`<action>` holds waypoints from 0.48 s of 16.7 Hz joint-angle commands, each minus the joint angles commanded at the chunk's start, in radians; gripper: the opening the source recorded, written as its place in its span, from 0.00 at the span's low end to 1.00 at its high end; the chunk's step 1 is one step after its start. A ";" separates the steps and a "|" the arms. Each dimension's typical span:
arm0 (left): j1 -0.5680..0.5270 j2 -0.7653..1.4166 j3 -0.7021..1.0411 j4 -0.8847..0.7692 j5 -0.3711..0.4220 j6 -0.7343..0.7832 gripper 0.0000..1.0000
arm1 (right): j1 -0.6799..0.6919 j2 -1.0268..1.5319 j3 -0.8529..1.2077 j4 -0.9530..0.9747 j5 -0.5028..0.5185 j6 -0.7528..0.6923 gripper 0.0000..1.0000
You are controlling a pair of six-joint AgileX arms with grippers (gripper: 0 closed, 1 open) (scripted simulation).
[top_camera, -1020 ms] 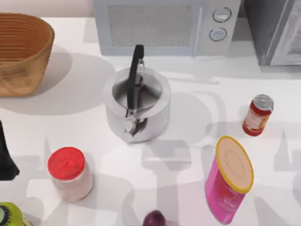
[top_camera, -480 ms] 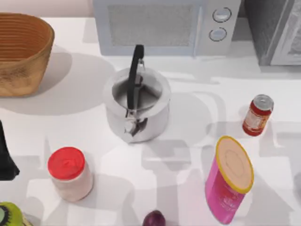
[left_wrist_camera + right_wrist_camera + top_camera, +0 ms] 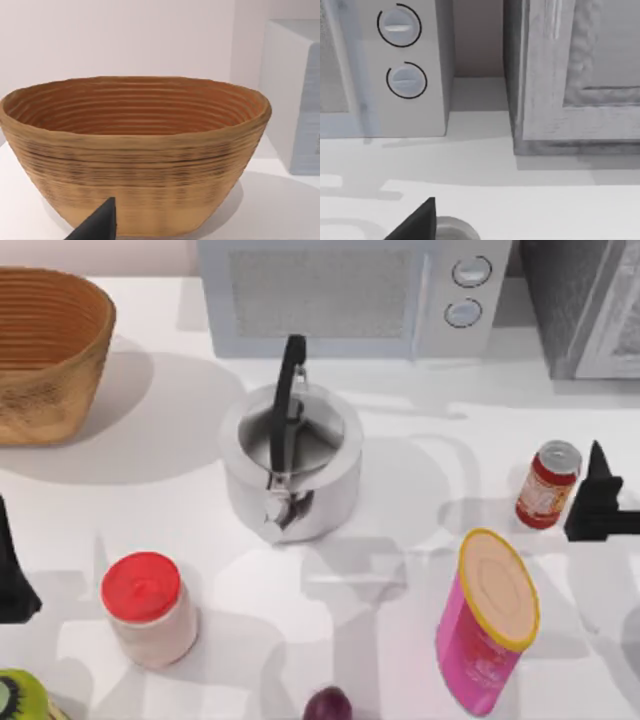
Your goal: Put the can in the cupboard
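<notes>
The can (image 3: 548, 484) is small, slim and red with a silver top, and it stands upright on the white table at the right. My right gripper (image 3: 597, 496) comes in from the right edge of the top view and sits just right of the can, close beside it. In the right wrist view the can's silver top (image 3: 451, 230) shows at the lower edge. The cupboard (image 3: 590, 310), dark grey and speckled with a pale framed door (image 3: 580, 75), stands at the back right corner, door closed. My left gripper (image 3: 12, 575) is parked at the left edge.
A white-grey microwave (image 3: 350, 295) stands at the back, left of the cupboard. A metal kettle (image 3: 290, 470) sits mid-table. A tall pink canister (image 3: 487, 625) stands just in front of the can. A red-lidded jar (image 3: 148, 608), a wicker basket (image 3: 45, 350) and a purple fruit (image 3: 328, 706) lie leftward.
My right gripper has come into the top view from the right edge and now sits beside the can. The can and the left arm have not moved.
</notes>
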 joint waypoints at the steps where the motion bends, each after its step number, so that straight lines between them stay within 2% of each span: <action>1: 0.000 0.000 0.000 0.000 0.000 0.000 1.00 | 0.019 0.073 0.008 0.057 0.021 0.005 1.00; 8: 0.000 0.000 0.000 0.000 0.000 0.000 1.00 | 0.135 0.515 0.062 0.406 0.147 0.036 1.00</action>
